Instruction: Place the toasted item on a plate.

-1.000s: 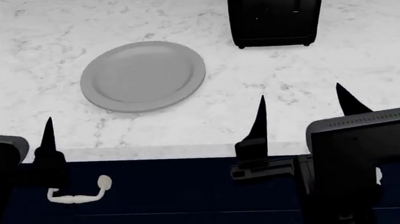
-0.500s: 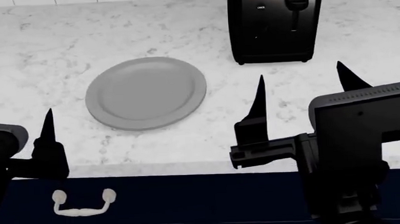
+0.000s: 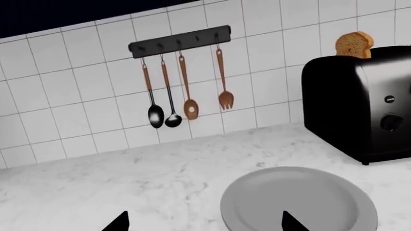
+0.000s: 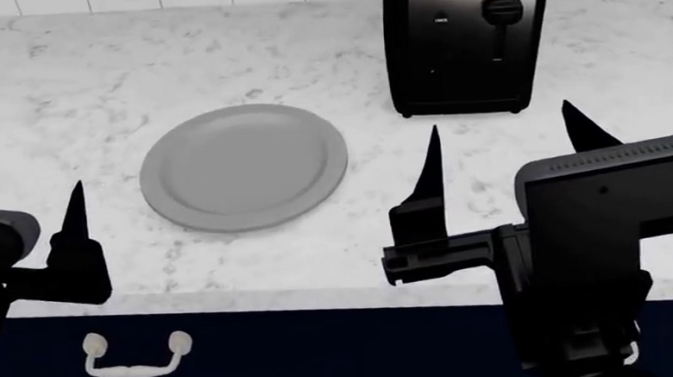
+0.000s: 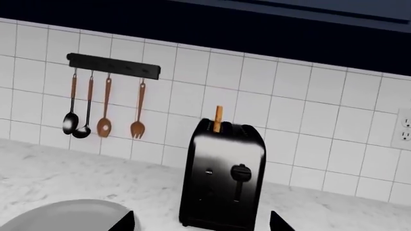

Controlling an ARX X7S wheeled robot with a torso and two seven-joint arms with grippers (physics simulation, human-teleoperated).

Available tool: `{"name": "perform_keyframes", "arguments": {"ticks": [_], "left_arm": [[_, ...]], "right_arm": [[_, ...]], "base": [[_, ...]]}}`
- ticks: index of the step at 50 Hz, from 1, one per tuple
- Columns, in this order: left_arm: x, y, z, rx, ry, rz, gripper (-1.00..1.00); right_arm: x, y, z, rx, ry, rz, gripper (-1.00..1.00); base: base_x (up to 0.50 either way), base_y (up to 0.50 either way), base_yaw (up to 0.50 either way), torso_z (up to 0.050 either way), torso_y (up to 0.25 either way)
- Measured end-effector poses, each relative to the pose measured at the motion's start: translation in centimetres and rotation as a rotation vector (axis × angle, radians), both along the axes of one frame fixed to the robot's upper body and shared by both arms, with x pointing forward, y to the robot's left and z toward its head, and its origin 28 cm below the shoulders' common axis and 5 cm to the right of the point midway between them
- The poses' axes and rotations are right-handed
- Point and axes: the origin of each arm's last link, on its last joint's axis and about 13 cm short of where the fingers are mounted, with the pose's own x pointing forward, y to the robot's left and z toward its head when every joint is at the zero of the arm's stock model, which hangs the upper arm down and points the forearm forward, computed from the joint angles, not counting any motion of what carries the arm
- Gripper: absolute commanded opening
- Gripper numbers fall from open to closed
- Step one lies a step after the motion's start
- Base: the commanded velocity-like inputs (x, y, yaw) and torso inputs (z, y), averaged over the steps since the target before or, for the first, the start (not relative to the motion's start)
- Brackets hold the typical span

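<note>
Nearest you, your right gripper (image 4: 500, 158) hangs with its fingers spread wide and nothing between them, just in front of the black toaster (image 4: 465, 42). Your left gripper (image 4: 76, 221) waits further from the toaster; only one fingertip shows from the head, but its wrist view shows two tips set well apart, so it is released and empty too. The grey plate (image 4: 243, 167) lies bare on the marble counter (image 4: 79, 107), beside the toaster and nearer to you. The toast slice (image 5: 218, 119) stands upright in the toaster's slot, only its top poking out. Use the right arm: rise above the toaster, align the fingers across the slice's flat faces, come straight down, and pinch gently so it does not crumble or tip.
</note>
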Motion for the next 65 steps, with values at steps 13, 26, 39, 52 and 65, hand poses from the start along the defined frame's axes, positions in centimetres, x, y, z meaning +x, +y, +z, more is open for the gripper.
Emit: {"name": "perform_keyframes", "arguments": {"ticks": [13, 26, 39, 52, 65], "left_arm": [[-0.2, 0.1, 0.1, 0.01, -0.006, 0.002, 1.0], [-0.6, 0.4, 0.3, 0.023, -0.01, 0.011, 1.0], [-1.0, 0.6, 0.4, 0.027, -0.014, 0.019, 1.0], [-1.2, 0.9, 0.3, 0.031, -0.013, 0.027, 1.0], [-1.2, 0.8, 0.2, 0.031, -0.013, 0.027, 1.0]], "right_arm": [[-0.4, 0.1, 0.7, -0.01, -0.016, 0.003, 1.0], [-0.8, -0.1, 1.8, -0.025, -0.034, 0.001, 1.0], [-1.1, -0.2, 2.4, -0.04, -0.051, -0.003, 1.0], [-1.3, -0.2, 2.6, -0.037, -0.06, -0.006, 1.0], [-1.3, -0.2, 2.8, -0.037, -0.073, -0.005, 1.0]], "base": [[0.16, 0.0, 0.0, 0.0, 0.0], [0.09, 0.01, 0.0, 0.0, 0.0], [0.07, 0.18, 0.0, 0.0, 0.0], [0.07, 0.07, 0.0, 0.0, 0.0], [0.09, 0.03, 0.0, 0.0, 0.0]]}}
